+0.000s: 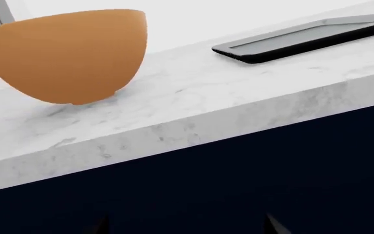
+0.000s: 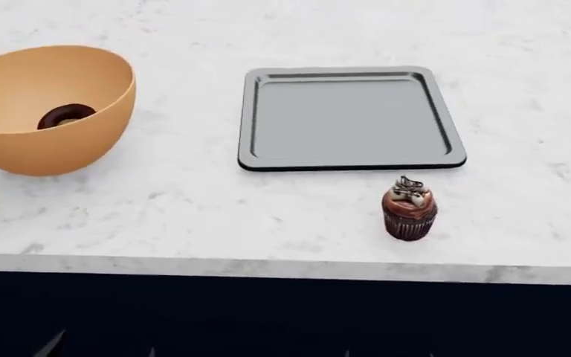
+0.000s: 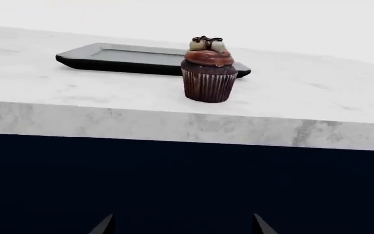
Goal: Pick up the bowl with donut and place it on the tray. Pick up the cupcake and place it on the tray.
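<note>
Four task items sit on our white marble counter point(image 2: 216, 216). At the left we see the tan-orange bowl point(image 2: 42, 108) upright, the chocolate-glazed donut point(image 2: 65, 116) lying inside it. Well apart to its right lies the dark grey tray point(image 2: 350, 165), flat and bare. Just in front of the tray's near right corner stands the cupcake point(image 2: 409, 208), upright, apart from the rim. Our grippers hang below the counter edge, against the dark cabinet front point(image 3: 187, 180). Only dark fingertips point(image 3: 102, 225) show in both wrist views; the tips stand apart, holding nothing.
</note>
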`<state>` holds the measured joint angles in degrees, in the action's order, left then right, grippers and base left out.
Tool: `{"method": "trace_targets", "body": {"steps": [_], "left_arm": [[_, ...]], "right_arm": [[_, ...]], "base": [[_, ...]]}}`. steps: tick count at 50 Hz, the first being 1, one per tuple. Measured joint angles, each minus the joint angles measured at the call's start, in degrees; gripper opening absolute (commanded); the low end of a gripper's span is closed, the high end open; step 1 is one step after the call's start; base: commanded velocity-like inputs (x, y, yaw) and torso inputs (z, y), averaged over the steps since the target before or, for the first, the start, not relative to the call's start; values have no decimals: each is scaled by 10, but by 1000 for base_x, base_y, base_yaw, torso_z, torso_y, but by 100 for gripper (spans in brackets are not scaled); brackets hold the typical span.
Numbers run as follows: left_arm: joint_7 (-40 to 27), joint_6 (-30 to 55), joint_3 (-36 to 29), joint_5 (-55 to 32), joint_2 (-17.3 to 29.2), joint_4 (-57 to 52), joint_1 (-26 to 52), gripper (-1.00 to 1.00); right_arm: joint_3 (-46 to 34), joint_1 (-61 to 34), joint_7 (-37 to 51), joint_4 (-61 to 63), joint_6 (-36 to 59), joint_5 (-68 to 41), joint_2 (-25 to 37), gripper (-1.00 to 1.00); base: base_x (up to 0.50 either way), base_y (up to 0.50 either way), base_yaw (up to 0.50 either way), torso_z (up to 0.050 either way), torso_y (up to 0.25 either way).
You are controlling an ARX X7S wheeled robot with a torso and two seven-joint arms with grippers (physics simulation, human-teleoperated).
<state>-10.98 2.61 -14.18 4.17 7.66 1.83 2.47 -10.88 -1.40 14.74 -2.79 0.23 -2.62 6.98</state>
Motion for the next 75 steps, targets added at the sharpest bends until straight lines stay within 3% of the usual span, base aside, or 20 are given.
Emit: {"method": "trace_targets", "body": {"steps": [9, 21, 30, 41, 56, 75], "left_arm": [[5, 29, 2, -12, 11, -37, -3, 100], [39, 191, 31, -64, 48, -212, -14, 100], [49, 264, 41, -81, 68, -295, -16, 100], [49, 316, 46, -86, 84, -357, -17, 100], [41, 366, 56, -85, 100, -425, -18, 100], [50, 428, 93, -125, 101, -501, -3, 100]], "right_arm": [[-4, -1, 2, 14, 13, -8, 7, 100], [10, 15, -6, 177, 148, -41, 44, 100], [24, 24, -10, 260, 207, -63, 64, 100], [36, 30, -10, 306, 230, -78, 77, 100], [42, 40, -6, 349, 230, -84, 90, 100], [58, 40, 0, 414, 264, -111, 105, 100]], "base": [[13, 109, 0, 0, 0], [0, 0, 0, 0, 0], [0, 0, 0, 0, 0], [20, 0, 0, 0, 0], [460, 0, 0, 0, 0], [23, 0, 0, 0, 0]]}}
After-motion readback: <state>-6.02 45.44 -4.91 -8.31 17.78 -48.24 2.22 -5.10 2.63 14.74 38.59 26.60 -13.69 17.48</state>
